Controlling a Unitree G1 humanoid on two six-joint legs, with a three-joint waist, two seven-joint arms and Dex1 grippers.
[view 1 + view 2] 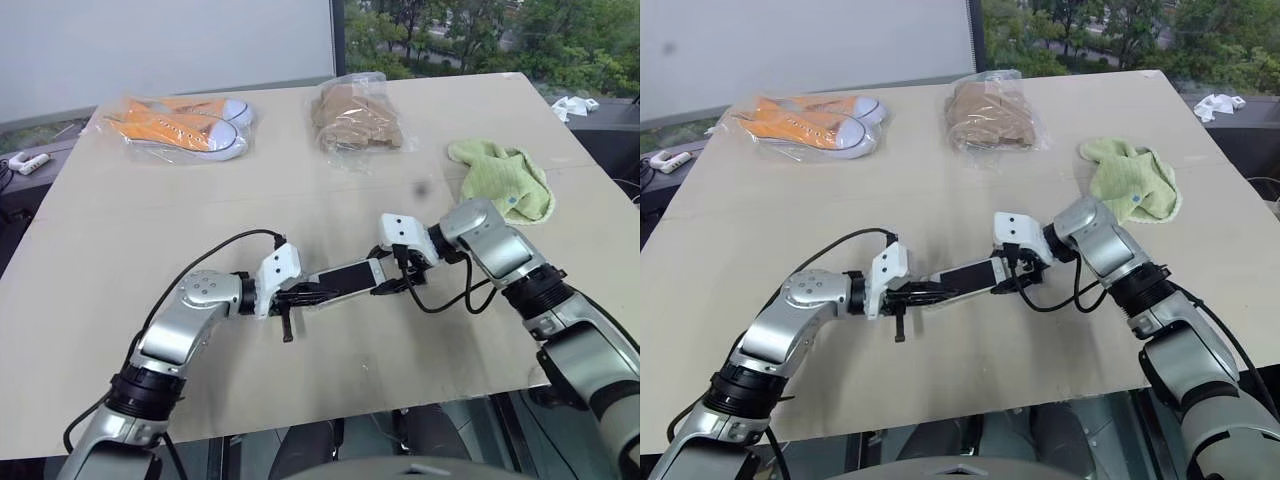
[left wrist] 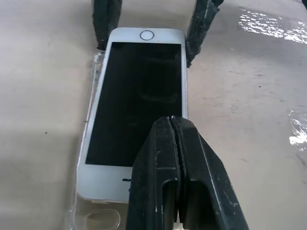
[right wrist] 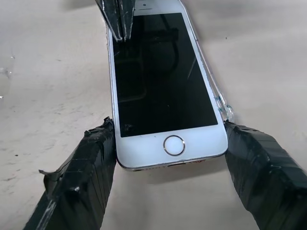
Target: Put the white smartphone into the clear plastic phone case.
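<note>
Left hand [image 1: 296,297]: your two black fingers are pressed together, tips resting on the earpiece end of the white smartphone [image 2: 136,103], holding nothing between them.

Right hand [image 3: 170,160]: spread wide, one taped finger on each long side of the phone at the home-button end, both touching or just beside its edges. Whether they are squeezing it or only bracketing it, I cannot tell.

Phone position: it lies screen up on the bench [image 1: 150,220], between your two hands, nearer the near edge than the far edge and about midway between the left and right edges.

Case: the clear plastic phone case [image 2: 93,218] sits under the phone. Its glossy rim runs along one long side, and its corner with the camera cutout pokes out past the earpiece end.

Orientation: the long axis runs roughly along the near edge, tilted slightly. The home button points toward the right edge, the earpiece toward the left edge.

Done so far: the phone is laid over the case and lined up with it lengthwise.

Left to do: by my judgement it is not fully seated. The case stands proud at the earpiece end and along one side, so you have yet to slide the phone toward that end and press the edges in.

Bystanders: bagged orange shoes [image 1: 180,125], a bagged tan item [image 1: 352,115] and a green cloth [image 1: 503,178] lie toward the far edge, well apart.
</note>
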